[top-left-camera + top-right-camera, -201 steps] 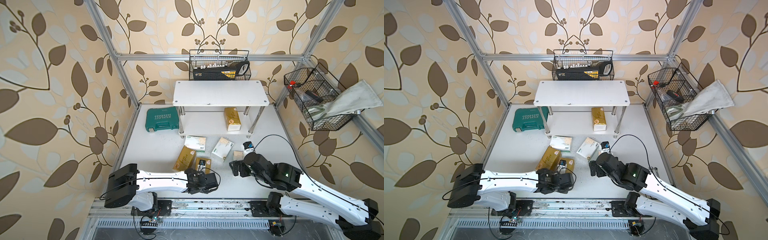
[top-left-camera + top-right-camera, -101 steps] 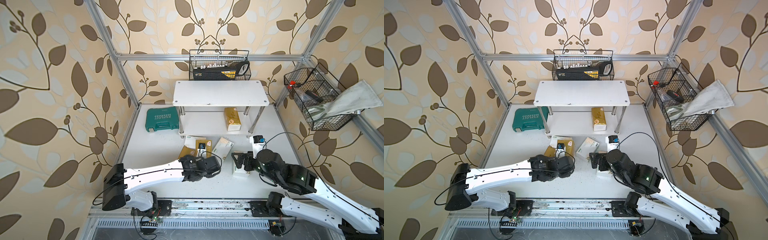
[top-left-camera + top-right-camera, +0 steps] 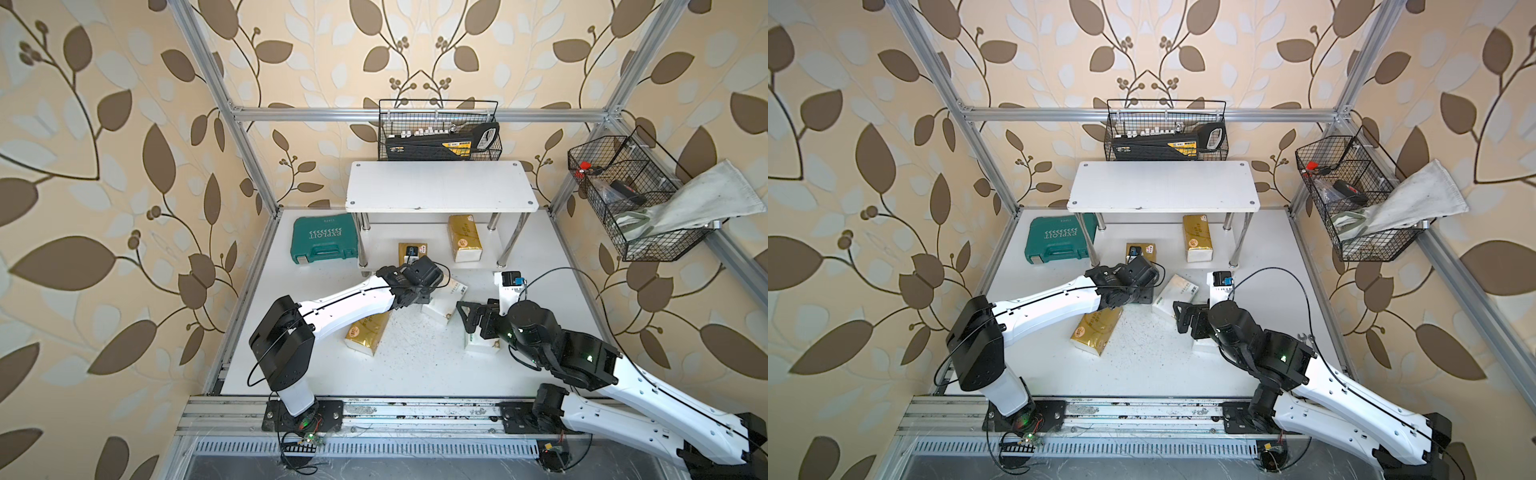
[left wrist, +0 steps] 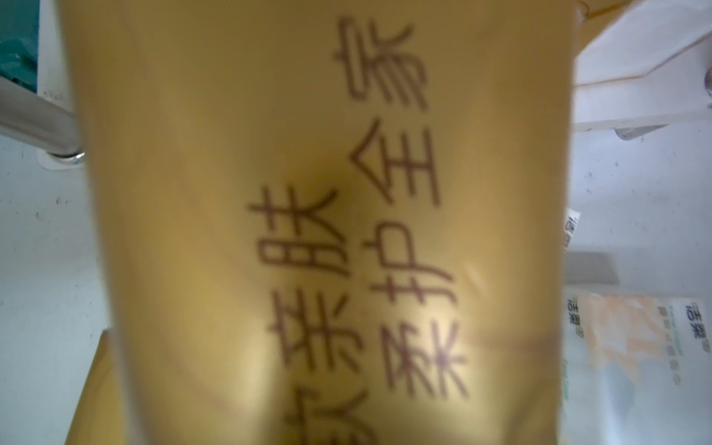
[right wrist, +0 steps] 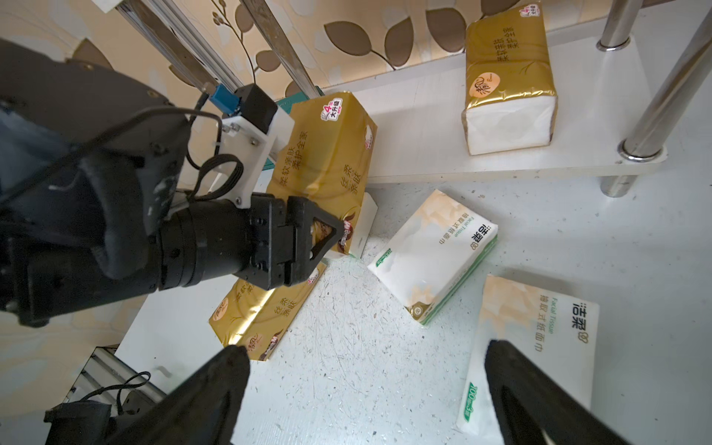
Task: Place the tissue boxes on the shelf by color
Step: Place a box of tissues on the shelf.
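Observation:
My left gripper (image 5: 327, 235) is shut on a gold tissue box (image 3: 413, 251) (image 5: 323, 162), held at the front edge of the shelf's lower board (image 5: 424, 127). This box fills the left wrist view (image 4: 308, 192). The shelf (image 3: 440, 187) has a bare top board, and one gold box (image 3: 464, 237) lies on its lower board. Another gold box (image 3: 368, 332) lies on the table under my left arm. Three white boxes with green logos lie on the table (image 5: 435, 250) (image 5: 539, 346). My right gripper (image 5: 364, 350) (image 3: 463, 316) hangs open beside the nearest white box.
A teal tool case (image 3: 324, 241) lies left of the shelf. One black wire basket (image 3: 438, 133) hangs behind the shelf. Another wire basket (image 3: 623, 199), with a grey cloth (image 3: 702, 199), hangs on the right. Chrome legs (image 5: 647, 115) stand at the shelf's corners.
My left arm has carried the gold box from the front of the table up to the shelf's lower board. My right gripper has risen a little over the white boxes and stayed open.

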### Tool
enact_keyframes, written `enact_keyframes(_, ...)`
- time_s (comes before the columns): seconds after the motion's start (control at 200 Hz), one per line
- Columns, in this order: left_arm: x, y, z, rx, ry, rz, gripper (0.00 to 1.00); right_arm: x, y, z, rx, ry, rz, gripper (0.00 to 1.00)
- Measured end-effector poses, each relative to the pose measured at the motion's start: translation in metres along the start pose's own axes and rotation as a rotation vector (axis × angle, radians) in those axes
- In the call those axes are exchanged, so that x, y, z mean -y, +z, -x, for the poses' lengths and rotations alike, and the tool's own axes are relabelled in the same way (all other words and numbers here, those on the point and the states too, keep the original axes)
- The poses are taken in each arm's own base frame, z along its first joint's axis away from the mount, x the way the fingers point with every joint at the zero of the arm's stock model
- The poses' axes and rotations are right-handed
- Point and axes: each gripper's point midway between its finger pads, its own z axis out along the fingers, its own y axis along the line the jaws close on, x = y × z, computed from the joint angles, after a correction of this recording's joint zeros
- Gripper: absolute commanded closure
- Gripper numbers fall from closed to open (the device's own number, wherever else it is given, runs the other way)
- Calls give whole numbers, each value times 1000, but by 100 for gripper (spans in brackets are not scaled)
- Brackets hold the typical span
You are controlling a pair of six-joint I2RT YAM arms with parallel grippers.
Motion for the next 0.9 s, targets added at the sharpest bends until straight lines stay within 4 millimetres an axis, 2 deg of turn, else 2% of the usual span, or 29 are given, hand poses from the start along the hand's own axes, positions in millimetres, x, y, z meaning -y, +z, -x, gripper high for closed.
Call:
enact_keyframes(0.19,3,24,25,17,-13,-20,36,7,10,-13,-5,-6,-11,1)
enact_keyframes(0.375,13,47,49,41,-21,-40,35,10,11,-13,14,1,-13,1)
enact_keyframes(0.605,21,69,60,54,-27,-47,35,15,7,-9,41,10,-24,1)
enact_keyframes(0.9,31,84,76,86,-31,-54,35,22,5,-4,64,21,-45,1)
